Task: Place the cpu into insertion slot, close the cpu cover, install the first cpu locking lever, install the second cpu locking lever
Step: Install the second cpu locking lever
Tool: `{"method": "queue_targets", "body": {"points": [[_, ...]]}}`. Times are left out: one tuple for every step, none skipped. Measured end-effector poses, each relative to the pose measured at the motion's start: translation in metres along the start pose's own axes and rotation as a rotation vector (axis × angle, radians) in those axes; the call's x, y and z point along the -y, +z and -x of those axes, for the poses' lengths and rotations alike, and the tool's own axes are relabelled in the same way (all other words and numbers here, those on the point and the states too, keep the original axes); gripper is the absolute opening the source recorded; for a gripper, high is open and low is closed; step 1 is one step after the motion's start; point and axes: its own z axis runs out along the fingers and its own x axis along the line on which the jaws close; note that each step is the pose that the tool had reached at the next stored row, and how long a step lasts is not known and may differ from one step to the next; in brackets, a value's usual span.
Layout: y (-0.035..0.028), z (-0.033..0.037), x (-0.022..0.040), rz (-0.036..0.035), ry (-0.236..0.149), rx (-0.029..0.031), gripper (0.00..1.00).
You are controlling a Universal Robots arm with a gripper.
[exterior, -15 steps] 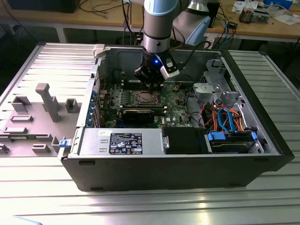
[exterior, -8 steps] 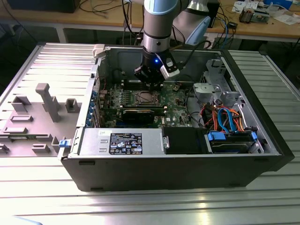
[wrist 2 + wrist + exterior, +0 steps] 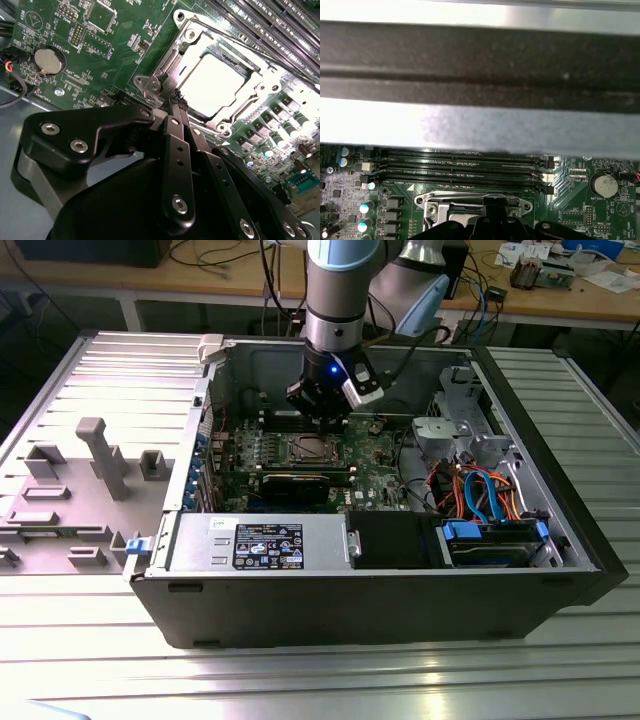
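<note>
The cpu (image 3: 214, 80) lies flat in the insertion slot (image 3: 308, 450) of the green motherboard (image 3: 100, 45), its silver top glaring. The cpu cover (image 3: 171, 61) lies down around it as a metal frame. My gripper (image 3: 176, 99) is shut, its black fingers pressed together with nothing between them. The tips hover at the socket's corner, beside a bent metal lever end (image 3: 150, 85). In the exterior view the gripper (image 3: 325, 412) hangs just behind the socket inside the open computer case. In the first wrist view the gripper (image 3: 496, 210) covers part of the socket frame (image 3: 432, 200).
Long black memory slots (image 3: 460, 167) run beside the socket. A coin battery (image 3: 49, 60) sits on the board. A black expansion card (image 3: 295, 485), a grey power supply (image 3: 260, 540) and drive cables (image 3: 480, 490) crowd the case. The case wall (image 3: 480, 65) stands close behind.
</note>
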Motion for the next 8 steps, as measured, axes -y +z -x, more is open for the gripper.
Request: {"method": "queue_targets", "body": {"points": [[-0.0008,0.0,0.0,-0.0001,0.0,0.0001,0.11],[-0.0017,0.0,0.0,-0.0004,0.0,0.0003,0.11],[-0.0018,-0.0001,0.0004,-0.0009,0.0,0.0001,0.11],[-0.0019,-0.0001,0.0013,-0.0012,0.0,0.0,0.11],[-0.0018,-0.0001,0.0018,-0.0013,0.0,0.0001,0.11],[-0.0018,-0.0002,0.0024,-0.0018,0.0,0.0,0.11],[-0.0017,-0.0002,0.0032,-0.0021,0.0,0.0,0.11],[-0.0017,-0.0002,0.0041,-0.0025,0.0,0.0,0.11]]}}
